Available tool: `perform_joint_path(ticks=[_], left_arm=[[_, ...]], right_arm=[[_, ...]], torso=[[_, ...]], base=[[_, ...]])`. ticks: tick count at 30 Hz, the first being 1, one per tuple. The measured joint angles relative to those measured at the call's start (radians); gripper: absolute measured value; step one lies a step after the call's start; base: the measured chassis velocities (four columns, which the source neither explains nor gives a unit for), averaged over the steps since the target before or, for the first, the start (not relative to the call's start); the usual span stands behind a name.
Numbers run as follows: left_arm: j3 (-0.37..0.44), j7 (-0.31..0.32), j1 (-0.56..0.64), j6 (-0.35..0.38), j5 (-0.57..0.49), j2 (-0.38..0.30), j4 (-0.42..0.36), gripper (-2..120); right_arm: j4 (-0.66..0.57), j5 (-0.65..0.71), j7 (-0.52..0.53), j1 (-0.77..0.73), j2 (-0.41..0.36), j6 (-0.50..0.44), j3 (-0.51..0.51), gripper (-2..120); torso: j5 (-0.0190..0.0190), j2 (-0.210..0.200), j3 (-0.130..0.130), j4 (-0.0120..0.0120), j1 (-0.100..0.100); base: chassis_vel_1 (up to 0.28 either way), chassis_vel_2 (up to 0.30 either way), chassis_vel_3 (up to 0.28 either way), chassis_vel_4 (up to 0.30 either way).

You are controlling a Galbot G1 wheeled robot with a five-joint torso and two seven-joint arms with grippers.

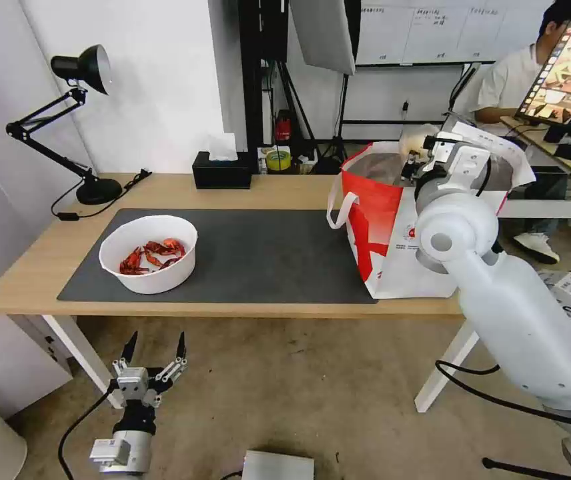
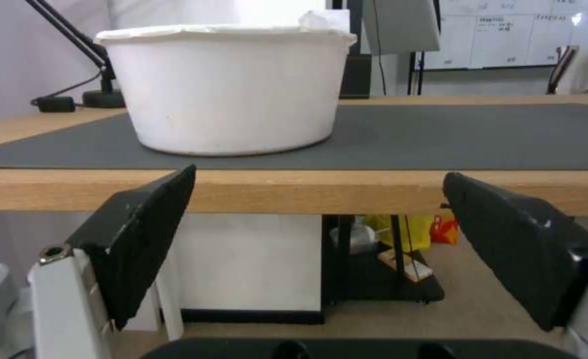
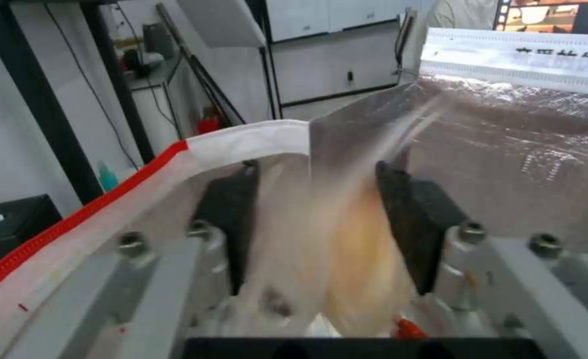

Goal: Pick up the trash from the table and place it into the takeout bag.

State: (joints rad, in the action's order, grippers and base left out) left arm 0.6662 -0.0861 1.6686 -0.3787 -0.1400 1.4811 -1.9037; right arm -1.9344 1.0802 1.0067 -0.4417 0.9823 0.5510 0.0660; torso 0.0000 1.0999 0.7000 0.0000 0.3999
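Head view: the white bowl of crayfish shells (image 1: 149, 262) stands on the left part of the dark grey mat (image 1: 265, 247) on the table (image 1: 32, 267). The left gripper (image 1: 155, 348) hangs below and in front of the near table edge, fingers spread wide and empty. The bowl lies straight ahead of it and higher, so the left arm is the nearer one. The right gripper (image 1: 425, 155) is over the mouth of the takeout bag (image 1: 392, 233) at the right end of the table. The small print beside the bag's round logo is unreadable.

Left wrist view: the bowl (image 2: 227, 89) sits beyond the table edge, roughly between the two open fingers (image 2: 144, 234).

Right wrist view: the fingers (image 3: 231, 219) stand parted around a blurred clear-and-beige item (image 3: 347, 239), probably the small cup, above the foil lining (image 3: 506, 164). They are opening and letting it go. Characters on the bag flap are too cropped to read.
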Motion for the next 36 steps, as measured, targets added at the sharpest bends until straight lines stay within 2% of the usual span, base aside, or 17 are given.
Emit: perform_joint_path(ticks=[3,4,5,8,9,11,14,16,17,19,20,23,24,27,28,31,36], left_arm=[[0.0,0.0,0.0,0.0,0.0,0.0,0.0,100],[-0.001,0.0,0.0,-0.001,0.0,0.001,0.0,100],[-0.001,0.0,0.0,-0.001,0.0,0.001,0.0,100],[-0.002,0.0,0.0,-0.001,0.0,0.001,0.0,100],[-0.002,0.0,0.0,-0.001,0.0,0.001,0.0,100],[-0.002,0.0,0.0,-0.001,0.0,0.001,0.0,100],[-0.002,0.0,0.0,-0.001,0.001,0.002,0.0,100],[-0.002,0.0,-0.001,-0.001,0.001,0.003,-0.001,100],[-0.002,0.0,-0.001,-0.001,0.001,0.003,-0.001,100],[-0.001,0.0,-0.001,-0.001,0.001,0.004,-0.002,100],[-0.001,0.0,-0.001,-0.001,0.001,0.004,-0.002,100],[0.001,0.0,-0.001,-0.002,0.001,0.004,-0.003,100],[0.001,0.0,-0.001,-0.002,0.001,0.004,-0.003,100],[0.002,0.0,-0.001,-0.002,0.001,0.004,-0.003,100],[0.002,0.0,-0.001,-0.002,0.001,0.004,-0.003,100],[0.002,0.0,-0.002,-0.002,0.0,0.004,-0.002,100],[0.0,0.0,-0.003,-0.002,0.0,0.004,-0.001,100]], right_arm=[[-0.003,0.005,0.003,-0.003,-0.005,0.002,0.007,57],[-0.005,0.006,0.003,-0.005,-0.008,0.002,0.011,65],[-0.005,0.006,0.003,-0.005,-0.008,0.002,0.011,65],[-0.009,0.005,-0.012,-0.008,-0.014,-0.008,0.023,80],[-0.009,0.005,-0.012,-0.008,-0.014,-0.008,0.023,80],[-0.017,-0.006,-0.06,-0.008,-0.022,-0.047,0.024,90],[-0.033,-0.033,-0.149,-0.007,-0.036,-0.105,0.02,97],[-0.059,-0.055,-0.275,-0.011,-0.052,-0.174,0.012,99],[-0.059,-0.055,-0.275,-0.011,-0.052,-0.174,0.012,99],[-0.077,-0.075,-0.386,-0.018,-0.068,-0.233,0.003,100],[-0.077,-0.075,-0.386,-0.018,-0.068,-0.233,0.003,100],[-0.097,-0.115,-0.511,-0.046,-0.099,-0.306,-0.014,100],[-0.097,-0.115,-0.511,-0.046,-0.099,-0.306,-0.014,100],[-0.139,-0.13,-0.684,-0.107,-0.14,-0.393,-0.02,100],[-0.139,-0.13,-0.684,-0.107,-0.14,-0.393,-0.02,100],[-0.181,-0.136,-0.825,-0.188,-0.182,-0.459,-0.004,100],[-0.222,-0.183,-0.911,-0.314,-0.224,-0.489,0.043,99]], torso=[[0.0,0.0,0.0,0.0,0.0],[0.0,0.0,0.0,0.0,0.0],[0.0,0.0,0.0,0.0,0.0],[0.0001,0.0,0.0,-0.0001,0.0],[0.0001,0.0,0.0,-0.0001,0.0],[0.0001,0.0,0.0,0.0,0.0],[0.0,0.0,0.0,-0.0001,0.0],[0.0,0.0,0.0,0.0,0.0],[0.0,0.0,0.0,0.0,0.0],[-0.0001,0.0,0.0,0.0001,0.0],[-0.0001,0.0,0.0,0.0001,0.0],[-0.0001,0.0,0.0,0.0,0.0],[-0.0001,0.0,0.0,0.0,0.0],[0.0,0.0,0.0,0.0001,0.0],[0.0,0.0,0.0,0.0001,0.0],[0.0001,0.0,0.0,0.0001,0.0],[0.0003,0.0,0.0,-0.0001,0.0]], base=[[0.0,0.0,0.0,0.0],[0.0,0.0,0.0,0.0],[0.0,0.0,0.0,0.0],[0.0,0.0,0.0,0.0],[0.0,0.0,0.0,0.0],[0.0,0.0,0.0,0.0],[0.0,0.0,0.0,0.0],[0.0,0.0,0.0,0.0],[0.0,0.0,0.0,0.0],[0.0,0.0,0.0,0.0],[0.0,0.0,0.0,0.0],[0.0,0.0,0.0,0.0],[0.0,0.0,0.0,0.0],[0.0,0.0,0.0,0.0],[0.0,0.0,0.0,0.0],[0.0,0.0,0.0,0.0],[0.0,0.0,0.0,0.0]])
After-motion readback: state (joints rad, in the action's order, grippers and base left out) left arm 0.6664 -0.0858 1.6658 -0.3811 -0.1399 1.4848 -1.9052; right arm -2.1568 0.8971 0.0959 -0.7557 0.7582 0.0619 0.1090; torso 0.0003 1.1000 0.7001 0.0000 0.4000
